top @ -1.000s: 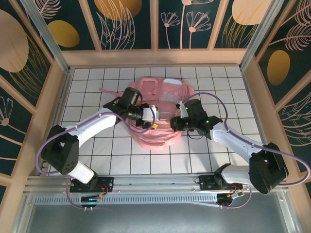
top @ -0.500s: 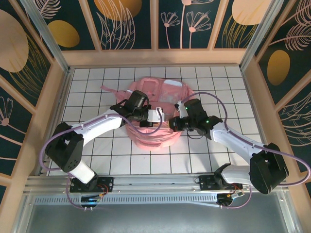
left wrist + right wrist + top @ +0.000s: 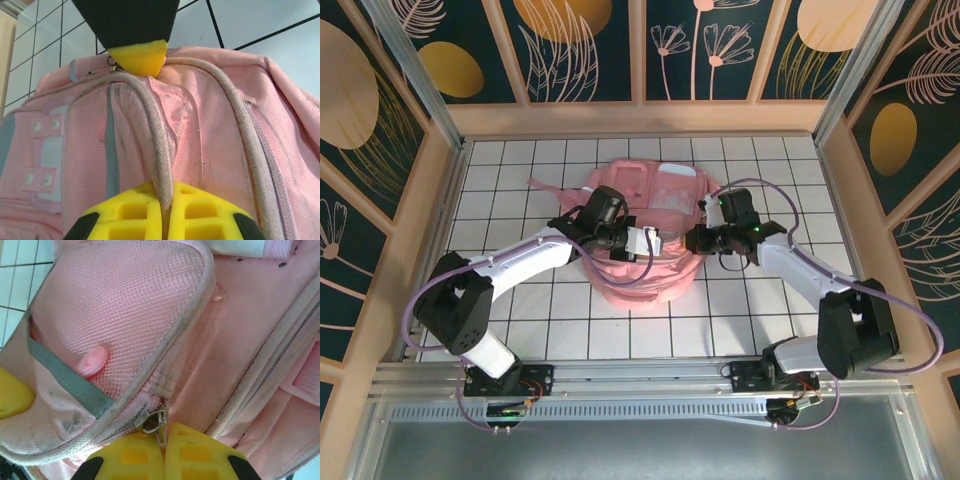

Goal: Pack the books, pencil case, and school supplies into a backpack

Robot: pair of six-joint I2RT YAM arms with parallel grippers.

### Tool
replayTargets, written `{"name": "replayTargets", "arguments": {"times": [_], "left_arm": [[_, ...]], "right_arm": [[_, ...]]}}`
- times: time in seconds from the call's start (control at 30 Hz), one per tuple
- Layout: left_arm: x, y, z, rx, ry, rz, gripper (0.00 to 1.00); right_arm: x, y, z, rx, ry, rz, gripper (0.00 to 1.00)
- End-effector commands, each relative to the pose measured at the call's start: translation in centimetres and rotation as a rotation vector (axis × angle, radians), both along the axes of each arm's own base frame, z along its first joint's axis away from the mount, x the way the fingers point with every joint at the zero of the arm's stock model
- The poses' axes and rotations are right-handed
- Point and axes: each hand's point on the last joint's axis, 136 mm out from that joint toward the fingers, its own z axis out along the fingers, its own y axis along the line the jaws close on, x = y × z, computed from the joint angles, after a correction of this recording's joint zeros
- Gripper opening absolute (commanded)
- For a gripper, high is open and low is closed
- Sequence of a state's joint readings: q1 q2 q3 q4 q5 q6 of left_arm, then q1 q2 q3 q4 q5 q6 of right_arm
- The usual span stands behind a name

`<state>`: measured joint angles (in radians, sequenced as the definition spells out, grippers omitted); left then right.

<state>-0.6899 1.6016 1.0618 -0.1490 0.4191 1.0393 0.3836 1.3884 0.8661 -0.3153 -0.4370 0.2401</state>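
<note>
The pink backpack [image 3: 655, 190] lies in the middle of the tiled table, and it is close up in the left wrist view [image 3: 215, 125] and the right wrist view [image 3: 125, 305]. My left gripper [image 3: 648, 241] [image 3: 167, 200] is shut on a pale cord-like trim [image 3: 155, 145] of the bag. At the bag's right side my right gripper [image 3: 692, 240] [image 3: 162, 437] is shut on the metal zipper pull [image 3: 155, 421]. The books, pencil case and school supplies are out of view.
A pink strap [image 3: 545, 186] trails off the bag to the left. Wooden walls [image 3: 840, 200] border the table [image 3: 500, 200]. A small pink rounded thing [image 3: 92, 362] sits on the bag's mesh pocket.
My right gripper has moved up and to the right along the bag's edge, still holding the zipper pull. My left gripper shifted right, then stayed in place.
</note>
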Motion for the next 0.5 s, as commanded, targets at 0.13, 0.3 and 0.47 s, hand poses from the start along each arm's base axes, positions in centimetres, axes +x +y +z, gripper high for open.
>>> {"name": "replayTargets", "arguments": {"times": [0.13,0.3,0.47], "left_arm": [[-1.6,3.2,-1.9,0.079,0.038,-0.017,0.00],[-1.8,4.4,-3.2,0.136,0.020,-0.006,0.00],[-2.5,5.2,-3.9,0.156,-0.010,-0.019,0.00]], "right_arm": [[4.4,-8.3,-2.1,-0.389,-0.104,0.000,0.00],[4.6,-7.7,0.0,-0.472,-0.366,0.260,0.00],[3.8,-7.7,0.7,-0.568,-0.571,0.666,0.00]]}}
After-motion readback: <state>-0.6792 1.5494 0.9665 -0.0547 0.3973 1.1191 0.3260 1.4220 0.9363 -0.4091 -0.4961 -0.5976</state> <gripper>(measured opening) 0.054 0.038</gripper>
